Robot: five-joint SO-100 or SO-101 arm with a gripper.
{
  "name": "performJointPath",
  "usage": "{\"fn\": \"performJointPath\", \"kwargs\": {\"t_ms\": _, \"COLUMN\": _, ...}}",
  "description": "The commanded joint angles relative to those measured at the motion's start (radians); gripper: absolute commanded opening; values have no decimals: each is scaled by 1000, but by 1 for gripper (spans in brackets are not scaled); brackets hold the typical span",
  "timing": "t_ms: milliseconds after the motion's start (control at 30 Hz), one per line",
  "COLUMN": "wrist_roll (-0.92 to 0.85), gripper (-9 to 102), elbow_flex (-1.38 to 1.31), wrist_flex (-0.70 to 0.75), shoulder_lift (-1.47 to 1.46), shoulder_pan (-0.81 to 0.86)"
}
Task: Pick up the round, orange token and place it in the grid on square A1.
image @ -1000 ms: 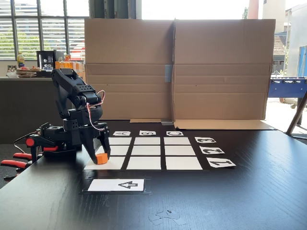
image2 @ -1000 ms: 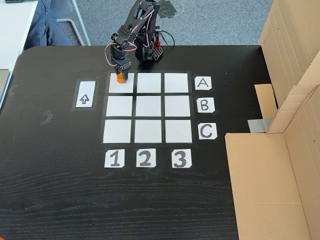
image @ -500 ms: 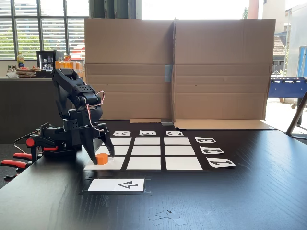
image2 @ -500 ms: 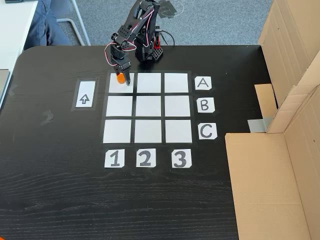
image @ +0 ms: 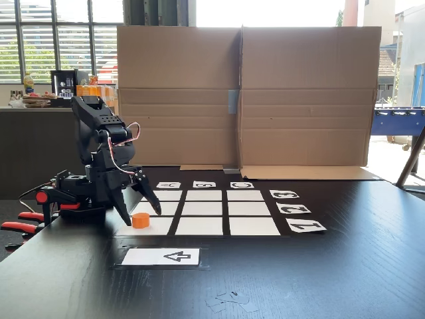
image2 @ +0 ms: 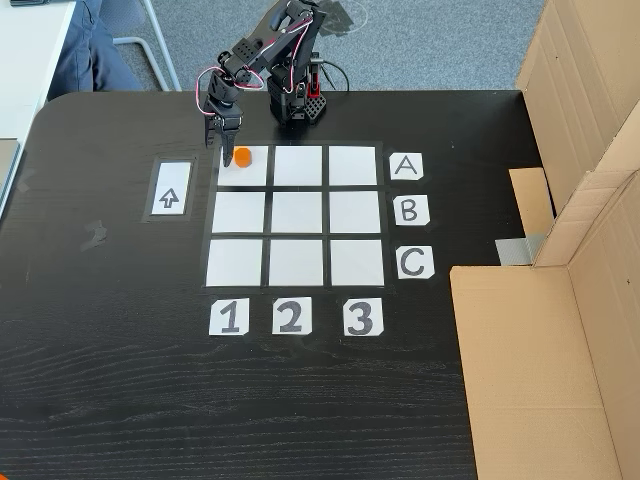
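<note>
Fixed views, both: token (image2: 242, 156) lies on square A1 (image2: 243, 168), the grid's (image2: 296, 216) far-left corner cell when seen from above. Gripper (image2: 220, 142), jaws spread, hangs just beside it, holding nothing. Placement appears done; only clearing the arm from the bench (image2: 120, 380) remains.

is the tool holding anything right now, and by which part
Nothing is held. The tool is open above the token, which sits free on square A1.
</note>
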Motion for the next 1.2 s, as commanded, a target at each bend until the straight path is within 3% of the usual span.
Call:
{"fn": "performJointPath", "kwargs": {"t_ms": 0, "wrist_roll": 12, "gripper": 32, "elbow_flex": -74, "wrist_flex": -9, "shoulder_lift": 78, "shoulder_pan": 43}}
{"fn": "performJointPath", "kwargs": {"t_ms": 600, "wrist_roll": 8, "gripper": 31, "elbow_flex": -334, "wrist_flex": 66, "shoulder_lift": 399, "shoulder_pan": 477}}
{"fn": "performJointPath", "kwargs": {"t_ms": 1167, "wrist_roll": -11, "gripper": 15, "elbow_flex": -227, "wrist_flex": 632, "shoulder_lift": 821, "shoulder_pan": 749}}
